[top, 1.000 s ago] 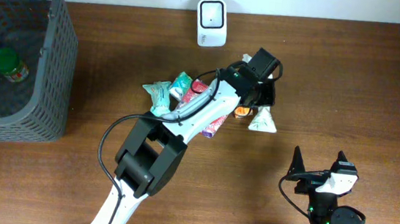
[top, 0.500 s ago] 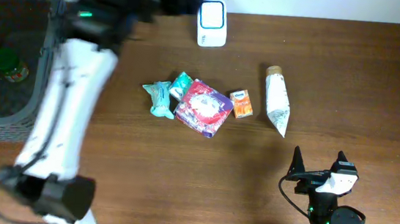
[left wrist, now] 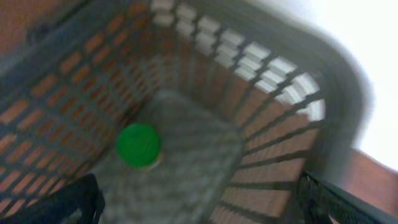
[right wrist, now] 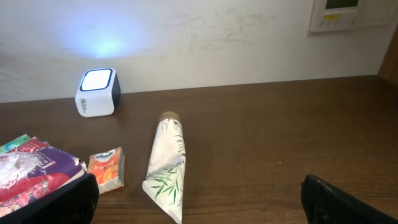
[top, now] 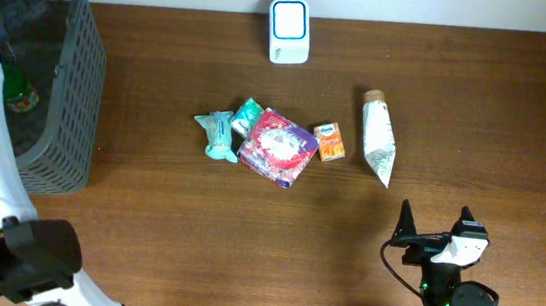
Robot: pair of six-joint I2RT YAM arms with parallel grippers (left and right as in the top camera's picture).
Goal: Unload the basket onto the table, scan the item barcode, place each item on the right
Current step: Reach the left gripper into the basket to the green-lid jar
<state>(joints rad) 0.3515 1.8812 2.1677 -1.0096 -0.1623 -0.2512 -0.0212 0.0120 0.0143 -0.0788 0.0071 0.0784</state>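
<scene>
scanner (top: pixel 290 31): white box with a lit blue-white face, standing apart beyond the items.
tube (top: pixel 378 138): white with a leaf print, lying flat, cap toward the scanner.
orange box (top: pixel 330 141): small, flat, between tube and red packet.
red packet (top: pixel 279 148): flat, tilted, touching the teal packets (top: pixel 219 133) on its left.
jar (left wrist: pixel 138 145): green lid, on the floor of the basket (top: pixel 67 103).

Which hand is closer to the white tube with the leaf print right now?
Right. The right hand sits open just below the tube in the overhead view, not touching it; the left hand is far off over the basket.
</scene>
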